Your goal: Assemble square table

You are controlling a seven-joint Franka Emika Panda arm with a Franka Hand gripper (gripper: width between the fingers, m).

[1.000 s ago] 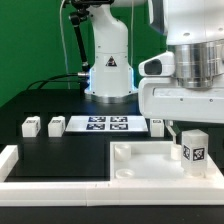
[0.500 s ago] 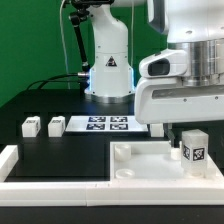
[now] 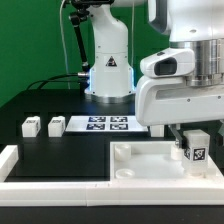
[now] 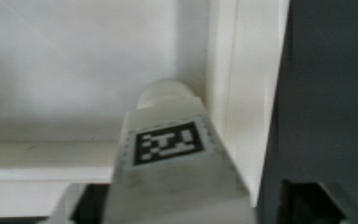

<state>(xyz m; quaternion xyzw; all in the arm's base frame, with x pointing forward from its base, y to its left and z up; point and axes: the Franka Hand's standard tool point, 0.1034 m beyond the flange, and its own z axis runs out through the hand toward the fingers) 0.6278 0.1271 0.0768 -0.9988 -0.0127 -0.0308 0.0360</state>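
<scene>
- The gripper [image 3: 195, 139] hangs over the slab [image 3: 140, 172], its fingers on either side of a leg [image 3: 195, 153]
- In the wrist view the leg [image 4: 172, 150] stands between the two dark fingers [image 4: 327, 203]; a thin pale gap seems to show on one side, so I cannot tell whether the gripper [image 4: 194, 208] clamps the leg or only brackets it
- This leg stands upright on the slab, near the front corner on the exterior view's right, tag towards the camera
- The slab lies on the black table [image 3: 60, 150], inside the rail [image 3: 10, 160], towards the exterior view's right
- The outer leg [image 3: 30, 127] and inner leg [image 3: 55, 125] sit side by side on the table, just beside the marker board [image 3: 105, 123], on the exterior view's left
- A fourth leg [image 3: 157, 125] sits at the board's other end, partly hidden by the gripper's body
</scene>
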